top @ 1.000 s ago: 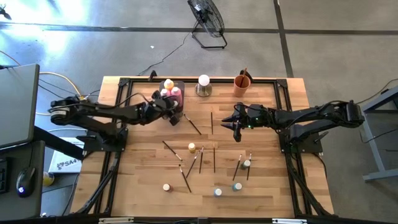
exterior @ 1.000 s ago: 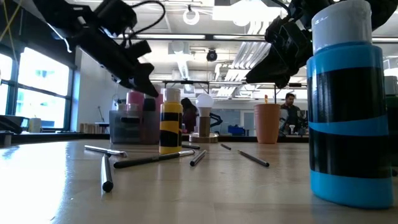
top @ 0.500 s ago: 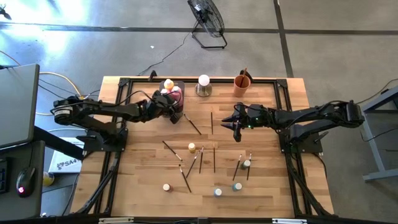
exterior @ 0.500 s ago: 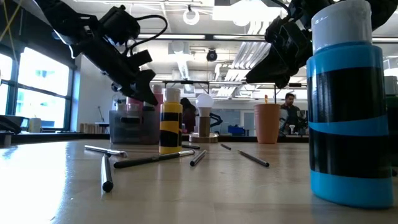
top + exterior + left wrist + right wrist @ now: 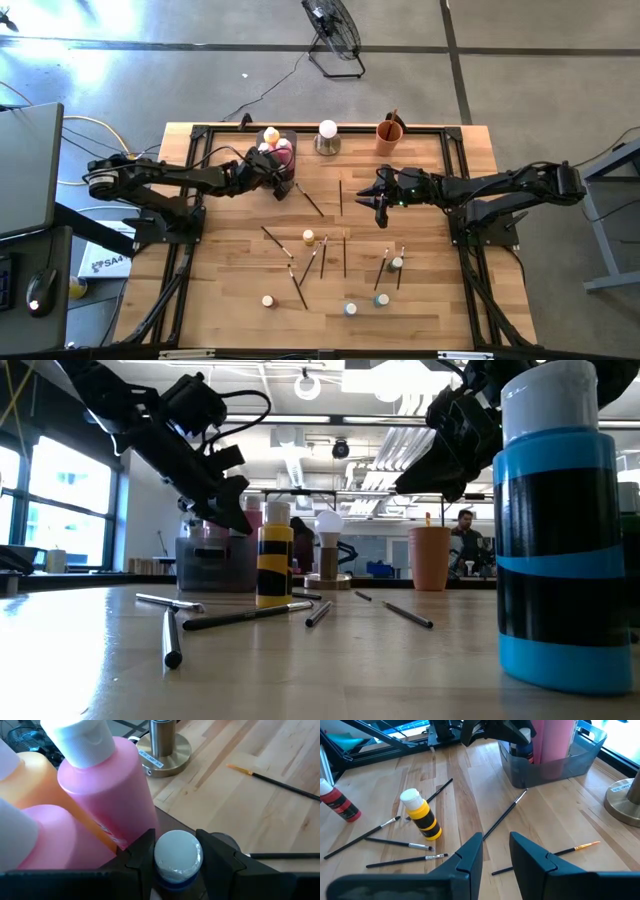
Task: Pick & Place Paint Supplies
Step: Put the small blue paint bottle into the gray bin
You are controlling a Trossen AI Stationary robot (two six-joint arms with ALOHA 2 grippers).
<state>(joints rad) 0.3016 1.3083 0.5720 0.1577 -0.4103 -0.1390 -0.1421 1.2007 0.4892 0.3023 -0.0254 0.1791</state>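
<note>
My left gripper (image 5: pixel 270 174) hangs over the near end of the grey tray (image 5: pixel 291 152) and is shut on a tiny white-capped bottle (image 5: pixel 177 854) with a blue body. Pink bottles (image 5: pixel 107 790) and an orange-yellow one (image 5: pixel 30 775) stand in the tray right beside it. My right gripper (image 5: pixel 381 204) hovers open above the table's middle right, holding nothing. A small yellow bottle (image 5: pixel 308 238) stands on its base among thin dark brushes (image 5: pixel 309 201) that lie flat on the wood. More tiny bottles (image 5: pixel 350 309) stand near the front edge. My left gripper pinches the tiny bottle just below its white cap (image 5: pixel 177 851), one finger (image 5: pixel 142 857) on each side, reaching from the table's left. The bottle stands upright in the hold. Its lower end is hidden by the fingers, so whether it rests in the tray cannot be told.
A white ball on a metal base (image 5: pixel 327 135) and an orange cup (image 5: pixel 389 132) stand at the far edge, right of the tray. A red bottle (image 5: pixel 340 802) shows in the right wrist view. A blue-and-black bottle (image 5: pixel 555 530) stands close to the low camera. A floor fan lies beyond the table.
My left gripper has come down toward the grey tray and drawn slightly toward the table's left, with the tiny bottle still between its fingers. The right arm has kept still.
</note>
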